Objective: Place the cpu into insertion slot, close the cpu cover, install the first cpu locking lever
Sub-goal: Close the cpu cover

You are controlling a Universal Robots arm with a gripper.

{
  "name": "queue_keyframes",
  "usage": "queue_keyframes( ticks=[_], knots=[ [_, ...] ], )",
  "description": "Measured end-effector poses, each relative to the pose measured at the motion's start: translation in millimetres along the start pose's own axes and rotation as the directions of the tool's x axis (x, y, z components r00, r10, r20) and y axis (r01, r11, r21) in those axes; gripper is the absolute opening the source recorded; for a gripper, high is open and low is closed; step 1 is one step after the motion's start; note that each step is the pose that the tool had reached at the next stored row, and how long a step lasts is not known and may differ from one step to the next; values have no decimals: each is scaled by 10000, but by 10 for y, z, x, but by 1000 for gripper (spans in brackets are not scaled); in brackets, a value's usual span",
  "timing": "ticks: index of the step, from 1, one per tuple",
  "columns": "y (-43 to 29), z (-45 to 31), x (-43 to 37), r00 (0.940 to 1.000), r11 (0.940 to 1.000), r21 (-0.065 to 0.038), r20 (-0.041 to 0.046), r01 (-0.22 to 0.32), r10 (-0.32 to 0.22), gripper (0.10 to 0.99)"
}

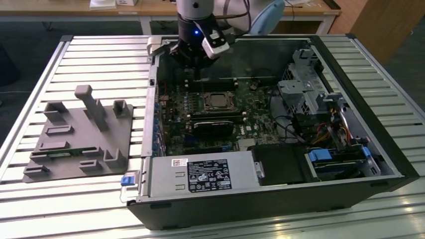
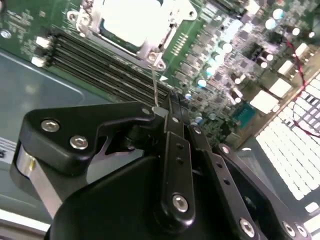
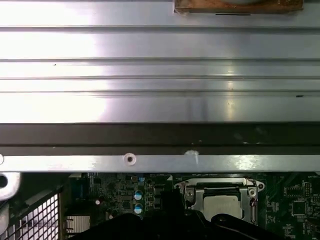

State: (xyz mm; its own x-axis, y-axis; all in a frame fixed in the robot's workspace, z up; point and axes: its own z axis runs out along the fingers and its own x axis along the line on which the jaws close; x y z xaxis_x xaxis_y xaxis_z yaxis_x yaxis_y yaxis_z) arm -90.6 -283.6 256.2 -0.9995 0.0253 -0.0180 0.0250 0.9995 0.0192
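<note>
Low inside the open case on the slatted table, at the far edge of the green board: gripper, near the slot but short of it. Seen close in the second wrist view, fingers drawn together, no gap showing at the tips. Right at those tips, the free end of the thin wire lever; touches them, though whether pinched or only pressed against cannot be told. From there, leads back toward a corner of the cover. Cover down flat over the slot in both wrist views. Cpu seated in the slot, pale metal face showing through the cover's square opening. Beside the slot, long dark memory rails. On the table at the exterior view's left, well apart from the case, a grey fixture block.
</note>
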Motion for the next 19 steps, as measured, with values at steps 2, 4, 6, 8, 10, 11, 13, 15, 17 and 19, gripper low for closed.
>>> queue_keyframes(
  ticks=[2,4,6,8,10,11,13,15,17,19],
  knots=[
    [7,2,-58,10000,10000,1,-2,0,0,106],
    [17,5,-129,10000,10000,1,-4,0,0,106],
    [24,9,-211,10000,10000,1,-5,1,-1,106],
    [29,12,-279,10000,10000,2,-6,1,-1,106],
    [29,12,-294,10000,10000,2,-6,1,-1,106],
    [29,12,-294,10000,10000,2,-6,1,-1,106],
    [27,13,-295,10000,10000,-16,-5,0,0,106],
    [17,15,-296,10000,9995,-314,-12,-5,5,106],
    [2,16,-296,10000,9978,-664,-23,-13,11,106],
    [-3,37,-296,10000,9974,-720,-23,-14,12,106]
  ],
)
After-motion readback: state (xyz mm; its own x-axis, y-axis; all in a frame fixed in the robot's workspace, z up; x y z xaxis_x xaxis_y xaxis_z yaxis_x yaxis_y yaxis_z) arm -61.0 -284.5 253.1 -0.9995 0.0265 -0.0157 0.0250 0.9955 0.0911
